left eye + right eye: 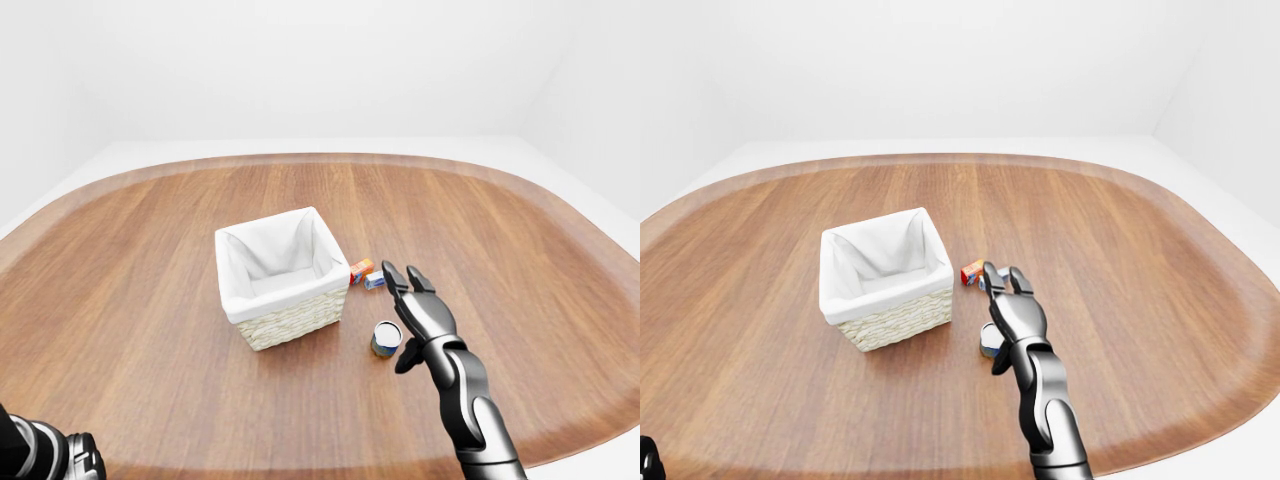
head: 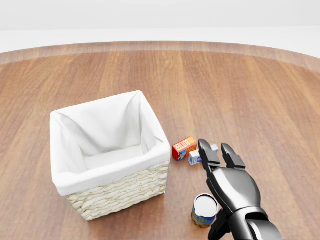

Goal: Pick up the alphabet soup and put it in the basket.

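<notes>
Now we see our right hand [image 2: 227, 182] with its fingers spread open, just to the right of the alphabet soup [image 2: 204, 210] can, which stands upright on the wooden table [image 2: 240, 90] near the basket [image 2: 111, 155], below a red box [image 2: 184, 148] and a white box [image 2: 195, 157].

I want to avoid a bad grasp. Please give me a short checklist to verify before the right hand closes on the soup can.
1. Alphabet soup can upright on the table: ok.
2. Right hand open: ok.
3. Fingers around the can: not ok, the hand is beside it on the view's right.
4. Basket upright and open at the top: ok.
5. Red box apart from the can: ok.
6. Thumb touching the can: cannot tell.
</notes>
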Robot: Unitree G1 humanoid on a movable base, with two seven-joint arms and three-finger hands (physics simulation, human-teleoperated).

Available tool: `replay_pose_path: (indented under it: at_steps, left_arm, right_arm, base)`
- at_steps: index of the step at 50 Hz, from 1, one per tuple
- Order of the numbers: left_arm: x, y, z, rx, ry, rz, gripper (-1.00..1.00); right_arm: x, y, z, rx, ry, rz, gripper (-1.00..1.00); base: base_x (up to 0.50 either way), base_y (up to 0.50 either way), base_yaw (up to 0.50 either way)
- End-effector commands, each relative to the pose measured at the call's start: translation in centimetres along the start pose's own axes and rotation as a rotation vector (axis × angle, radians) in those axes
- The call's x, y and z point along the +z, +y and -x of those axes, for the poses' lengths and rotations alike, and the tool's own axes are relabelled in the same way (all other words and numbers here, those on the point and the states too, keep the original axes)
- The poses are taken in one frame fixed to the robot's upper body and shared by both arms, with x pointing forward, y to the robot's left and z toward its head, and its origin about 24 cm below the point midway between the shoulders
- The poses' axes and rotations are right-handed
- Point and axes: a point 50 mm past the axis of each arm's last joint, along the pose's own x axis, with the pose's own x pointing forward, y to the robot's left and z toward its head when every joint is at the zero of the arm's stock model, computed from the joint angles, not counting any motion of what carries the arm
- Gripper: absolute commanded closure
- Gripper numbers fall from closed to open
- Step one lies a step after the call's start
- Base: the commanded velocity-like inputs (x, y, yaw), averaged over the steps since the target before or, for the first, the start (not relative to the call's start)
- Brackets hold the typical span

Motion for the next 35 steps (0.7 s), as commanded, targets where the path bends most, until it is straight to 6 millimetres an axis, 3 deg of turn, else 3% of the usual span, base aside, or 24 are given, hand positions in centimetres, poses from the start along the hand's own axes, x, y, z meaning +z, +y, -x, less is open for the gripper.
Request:
replay_pose_path:
  at_steps: [1,28,35]
  left_arm:
    - [0.0,-0.1,0.0,-0.007,0.002,0.006,-1.00]
    - [0.3,-0.6,0.0,-0.027,-0.033,-0.034,-1.00]
    - [0.4,-1.0,0.2,-0.046,-0.053,-0.041,-1.00]
  right_arm:
    - [0.5,1.5,-0.3,0.032,-0.014,-0.006,-1.00]
    - [0.7,4.4,-0.4,0.101,-0.010,0.016,-1.00]
    - [0.7,4.8,-1.3,0.092,-0.007,0.019,-1.00]
  base:
    - [0.00,0.00,0.00]
    - [0.00,0.00,0.00]
    - [0.00,0.00,0.00]
